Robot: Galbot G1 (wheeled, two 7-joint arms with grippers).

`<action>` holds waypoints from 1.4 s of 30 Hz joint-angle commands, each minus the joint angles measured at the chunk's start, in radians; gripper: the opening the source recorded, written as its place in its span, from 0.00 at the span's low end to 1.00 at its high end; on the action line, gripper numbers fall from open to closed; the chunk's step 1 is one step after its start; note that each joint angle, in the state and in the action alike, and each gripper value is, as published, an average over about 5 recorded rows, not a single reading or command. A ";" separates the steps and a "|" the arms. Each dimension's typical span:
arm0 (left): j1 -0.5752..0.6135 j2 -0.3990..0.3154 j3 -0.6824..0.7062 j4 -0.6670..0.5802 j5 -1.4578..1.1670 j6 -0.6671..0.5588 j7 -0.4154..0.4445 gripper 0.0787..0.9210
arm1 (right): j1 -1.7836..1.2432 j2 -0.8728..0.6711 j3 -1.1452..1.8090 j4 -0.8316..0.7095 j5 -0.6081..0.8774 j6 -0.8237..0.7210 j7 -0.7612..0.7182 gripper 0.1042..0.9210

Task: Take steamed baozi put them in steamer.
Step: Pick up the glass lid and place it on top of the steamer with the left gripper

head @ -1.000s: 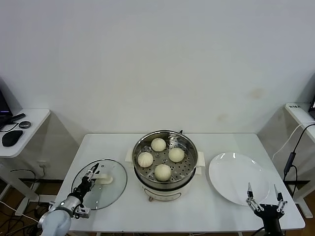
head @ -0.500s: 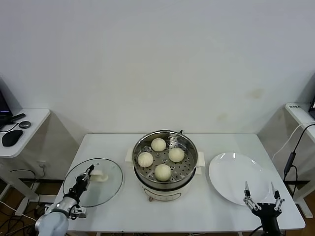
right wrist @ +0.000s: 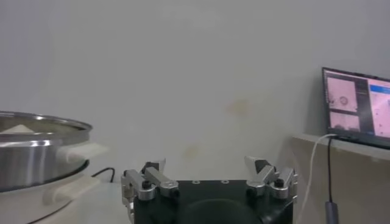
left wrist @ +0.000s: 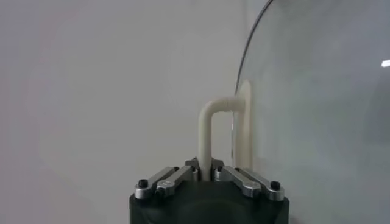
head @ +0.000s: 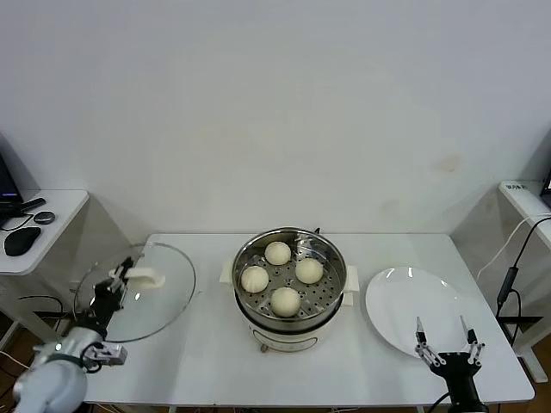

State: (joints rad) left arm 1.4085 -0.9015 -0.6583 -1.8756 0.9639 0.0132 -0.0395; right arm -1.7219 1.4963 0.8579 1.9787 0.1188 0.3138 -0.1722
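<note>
Four cream-white baozi (head: 285, 300) lie on the perforated tray inside the steel steamer (head: 332, 280) at the table's middle. My left gripper (head: 116, 280) is at the table's left edge, shut on the white handle (left wrist: 208, 137) of the flat glass lid (head: 159, 288), which it holds lifted and tilted. In the left wrist view the lid (left wrist: 323, 109) shows as a broad sheet of glass beside the handle. My right gripper (head: 445, 339) is open and empty over the near edge of the white plate (head: 413, 301). The steamer's rim also shows in the right wrist view (right wrist: 36, 125).
A side desk with a mouse (head: 21, 242) stands at the far left. A cable (head: 508, 275) hangs off a side desk at the right. A laptop screen (right wrist: 356, 106) shows in the right wrist view.
My left gripper has raised the glass lid off the table and carried it left, tilting it up. My right gripper has shifted slightly left over the plate's near edge.
</note>
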 commanded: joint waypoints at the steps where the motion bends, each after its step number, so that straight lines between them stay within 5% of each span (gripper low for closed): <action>1: -0.110 0.226 0.119 -0.327 -0.270 0.286 0.151 0.11 | 0.011 -0.002 -0.045 -0.049 -0.076 0.003 0.001 0.88; 5: -0.306 0.196 0.421 -0.288 -0.234 0.396 0.146 0.11 | 0.029 0.007 -0.073 -0.075 -0.107 -0.005 0.005 0.88; 9: -0.507 0.092 0.653 -0.216 -0.136 0.479 0.195 0.11 | 0.046 0.017 -0.095 -0.099 -0.141 -0.008 0.014 0.88; 15: -0.642 -0.064 0.823 -0.191 0.073 0.567 0.336 0.11 | 0.049 0.028 -0.111 -0.099 -0.182 -0.030 0.017 0.88; 31: -0.629 -0.416 0.876 -0.014 0.445 0.593 0.441 0.11 | 0.051 0.034 -0.121 -0.113 -0.201 -0.025 0.022 0.88; 42: -0.596 -0.436 0.862 0.047 0.464 0.561 0.384 0.11 | 0.046 0.022 -0.120 -0.114 -0.187 -0.024 0.020 0.88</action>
State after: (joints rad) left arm 0.8261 -1.2417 0.1693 -1.8913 1.3424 0.5666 0.3486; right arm -1.6771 1.5206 0.7420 1.8689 -0.0649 0.2912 -0.1522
